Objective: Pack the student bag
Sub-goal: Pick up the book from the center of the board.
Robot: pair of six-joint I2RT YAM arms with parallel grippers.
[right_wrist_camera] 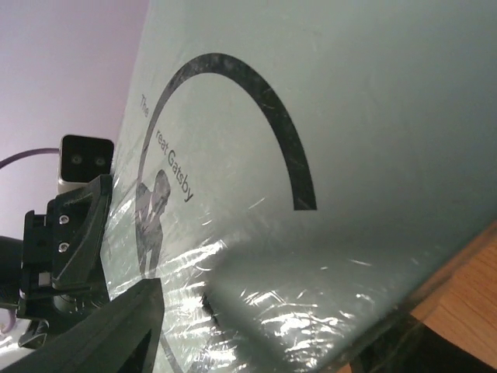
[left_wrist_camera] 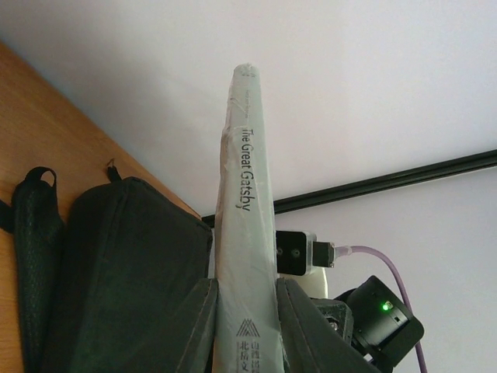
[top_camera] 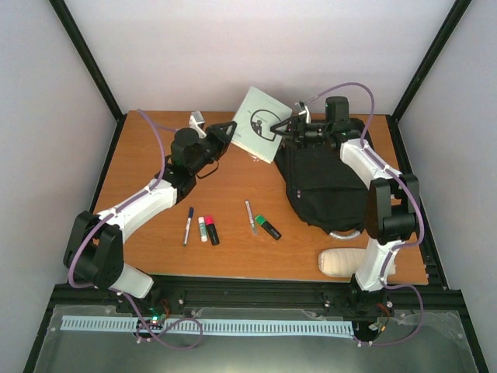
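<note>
The left gripper (left_wrist_camera: 247, 289) pinched the book (left_wrist_camera: 247, 194) by one edge, the spine running out past its fingertips. The right gripper (top_camera: 282, 128) met the book's opposite edge. One finger (right_wrist_camera: 109, 326) showed against the cover, but those jaws were still spread. The bag (top_camera: 318, 183) lay on the table (top_camera: 233, 256) beneath the right jaws, beyond the book from the left ones.
</note>
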